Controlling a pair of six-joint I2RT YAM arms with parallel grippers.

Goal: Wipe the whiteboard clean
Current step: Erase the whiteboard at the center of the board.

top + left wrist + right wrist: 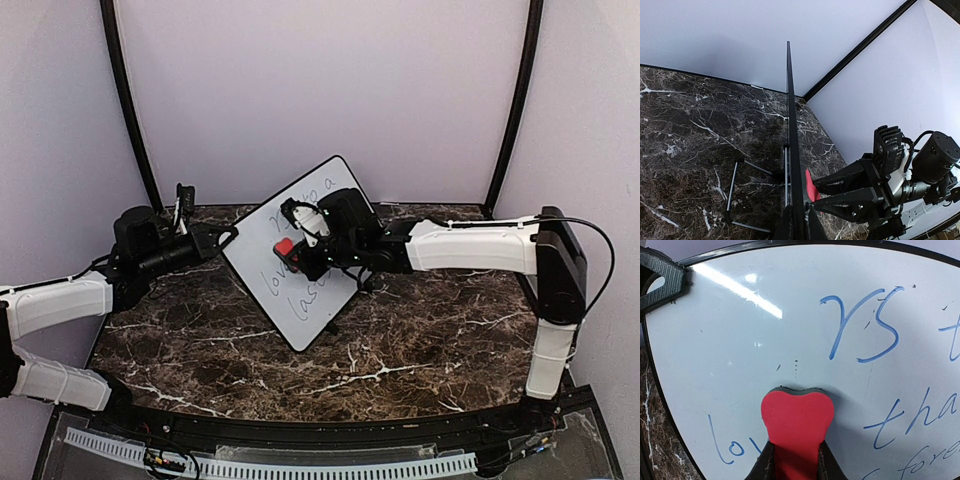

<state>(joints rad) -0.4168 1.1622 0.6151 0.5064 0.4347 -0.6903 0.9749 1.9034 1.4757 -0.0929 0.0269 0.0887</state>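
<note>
A dark marble-patterned bench [420,350], veined in white, is seen. A whiteboard [262,250] is propped on it near the middle, toward the back, tilted steeply, with its thin wire stand legs [732,187] set on the stone surface.

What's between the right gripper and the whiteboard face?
The red eraser: held in the right gripper, its front edge against the whiteboard. The right wrist view shows it.
</note>
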